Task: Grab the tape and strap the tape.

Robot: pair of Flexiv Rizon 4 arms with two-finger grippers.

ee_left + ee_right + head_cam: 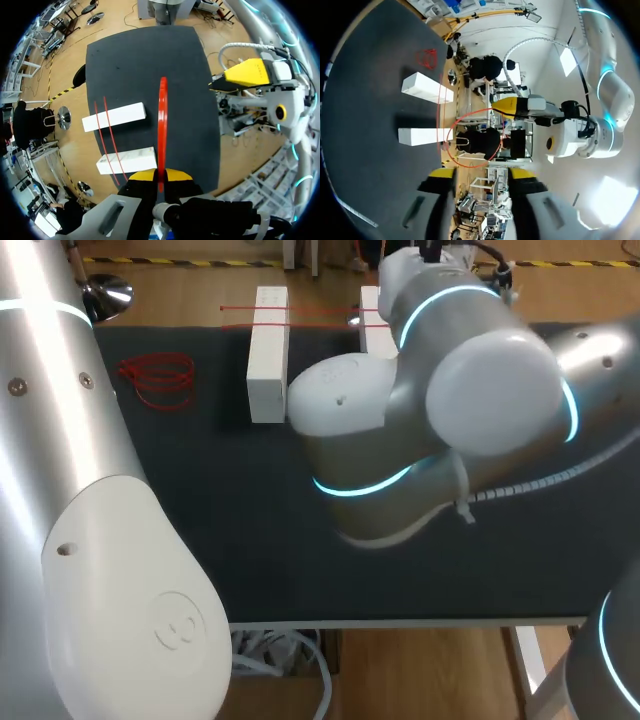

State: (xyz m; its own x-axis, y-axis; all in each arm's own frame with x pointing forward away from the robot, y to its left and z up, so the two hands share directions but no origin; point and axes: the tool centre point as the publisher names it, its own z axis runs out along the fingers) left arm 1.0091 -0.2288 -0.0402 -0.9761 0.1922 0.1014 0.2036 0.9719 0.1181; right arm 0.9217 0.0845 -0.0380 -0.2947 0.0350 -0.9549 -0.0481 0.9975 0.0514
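Observation:
My left gripper (160, 176) is shut on a red band (162, 125), a loop seen edge-on that stretches out ahead of its yellow tips. In the right wrist view the same red band (470, 137) shows as an oval loop hanging from the left gripper (496, 107). My right gripper (481, 174) stands open just below it, fingers wide apart and holding nothing. Two white blocks (114, 116) (127, 160) lie on the black mat (150, 60), with two red bands (107, 135) stretched across both. In the head view my right arm (440, 410) hides both grippers.
A pile of spare red bands (157, 380) lies on the mat at the back left. The white blocks (268, 355) stand at the mat's far edge. My left arm (90, 540) fills the near left of the head view.

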